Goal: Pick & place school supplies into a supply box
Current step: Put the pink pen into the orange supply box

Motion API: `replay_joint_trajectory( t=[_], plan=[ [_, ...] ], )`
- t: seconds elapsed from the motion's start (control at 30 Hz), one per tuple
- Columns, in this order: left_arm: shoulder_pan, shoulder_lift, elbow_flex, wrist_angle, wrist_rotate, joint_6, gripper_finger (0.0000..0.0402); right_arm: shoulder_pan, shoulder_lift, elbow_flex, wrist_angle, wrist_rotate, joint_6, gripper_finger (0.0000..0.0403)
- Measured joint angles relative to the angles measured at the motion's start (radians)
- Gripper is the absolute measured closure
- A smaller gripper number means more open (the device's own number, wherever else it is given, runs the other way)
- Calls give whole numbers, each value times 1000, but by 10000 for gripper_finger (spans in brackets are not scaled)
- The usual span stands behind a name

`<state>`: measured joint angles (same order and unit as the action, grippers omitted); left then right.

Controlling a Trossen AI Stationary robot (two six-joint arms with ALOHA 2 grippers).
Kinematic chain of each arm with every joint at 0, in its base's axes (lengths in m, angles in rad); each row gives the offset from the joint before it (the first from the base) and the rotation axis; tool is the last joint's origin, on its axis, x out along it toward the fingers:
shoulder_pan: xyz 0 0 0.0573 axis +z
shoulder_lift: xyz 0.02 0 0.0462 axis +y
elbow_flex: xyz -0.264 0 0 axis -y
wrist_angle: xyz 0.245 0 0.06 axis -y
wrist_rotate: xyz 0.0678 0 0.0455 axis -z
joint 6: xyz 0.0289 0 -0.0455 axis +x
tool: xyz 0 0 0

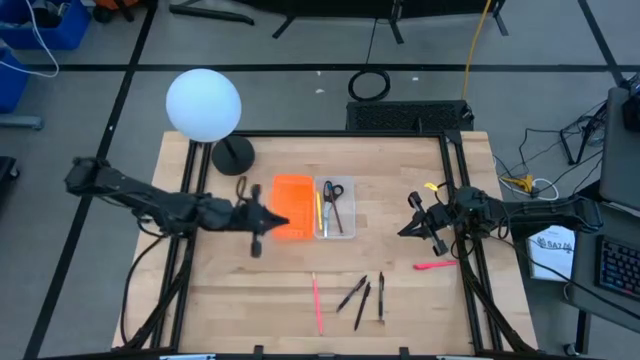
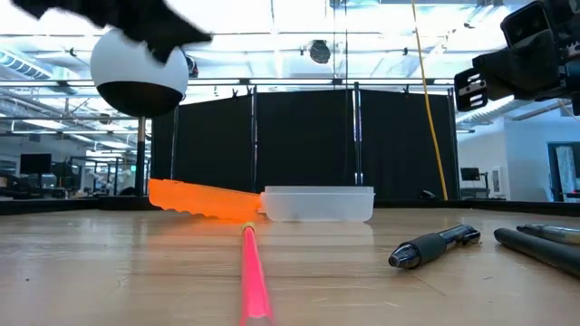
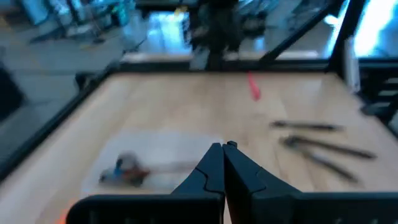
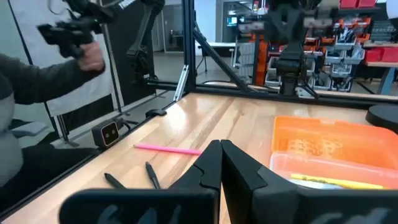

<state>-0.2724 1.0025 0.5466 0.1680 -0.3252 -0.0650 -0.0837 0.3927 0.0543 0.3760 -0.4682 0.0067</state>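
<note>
A: Where does the job stand?

B: Partway, I judge. The supply box, clear plastic, sits mid-bench with its long axis running far to near, and it already carries the scissors and a yellow pencil lying along that same axis. The orange tray lies right against its left side.

A: And what waits outside it?

B: One pink pen lies near the front edge, running far to near with a slight lean. Just right of it three dark pens lie close together, also roughly far to near, two of them angled. A second pink pen lies well to the right, crosswise, running left to right.

A: The hands?

B: The left hand hangs over the orange tray's near part, fingers pressed together on nothing, pointing right. The right hand hangs over bare bench between the box and the crosswise pink pen, fingers likewise together and empty, pointing left.

A: So the next move?

B: Probably another pick. That crosswise pink pen is nearest the right hand; the hand would need to spread its fingers, turn across the pen's long axis and come down on it. Being thin and flat on the bench, it could slip.
</note>
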Motion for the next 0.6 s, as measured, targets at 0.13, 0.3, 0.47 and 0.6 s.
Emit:
replay_joint_trajectory(
  t=[0.13, 0.3, 0.47, 0.6],
  plan=[
    [-14, -112, -156, 37, 5, -3, 401, 0, 0, 0, -1, 0, 0, 403],
    [27, -179, -300, 149, -18, -3, 401, 0, 0, 0, 3, 45, 7, 403],
    [71, -171, -396, 306, -146, -8, 399, 0, 19, 103, -219, 221, 1, 403],
    [93, -170, -447, 417, -272, -9, 383, 19, 95, 341, -565, 356, 23, 403]
  ],
)
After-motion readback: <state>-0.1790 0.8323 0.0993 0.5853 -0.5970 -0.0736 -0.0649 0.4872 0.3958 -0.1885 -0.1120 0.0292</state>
